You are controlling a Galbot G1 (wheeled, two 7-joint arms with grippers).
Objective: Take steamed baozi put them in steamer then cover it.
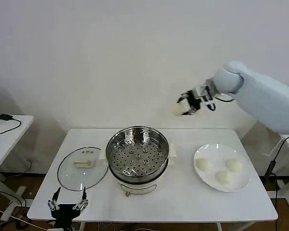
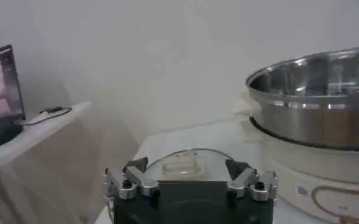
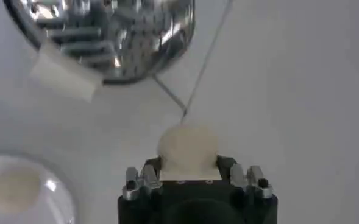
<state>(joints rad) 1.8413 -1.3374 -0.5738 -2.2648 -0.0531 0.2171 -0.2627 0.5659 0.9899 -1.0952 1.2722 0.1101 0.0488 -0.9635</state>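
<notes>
The steamer is a shiny steel pot with a perforated tray, standing at the table's middle with nothing in it. My right gripper hangs high above the table, right of the steamer and behind it, shut on one cream-white steamed baozi. Three more baozi lie on a white plate at the right. The cover, a clear glass lid with a cream handle, lies flat left of the steamer. My left gripper waits open at the table's front left edge, just before the cover.
A side table with a cable and a dark device stands off the left end. The white wall rises close behind the table. Bare tabletop runs along the front edge between cover and plate.
</notes>
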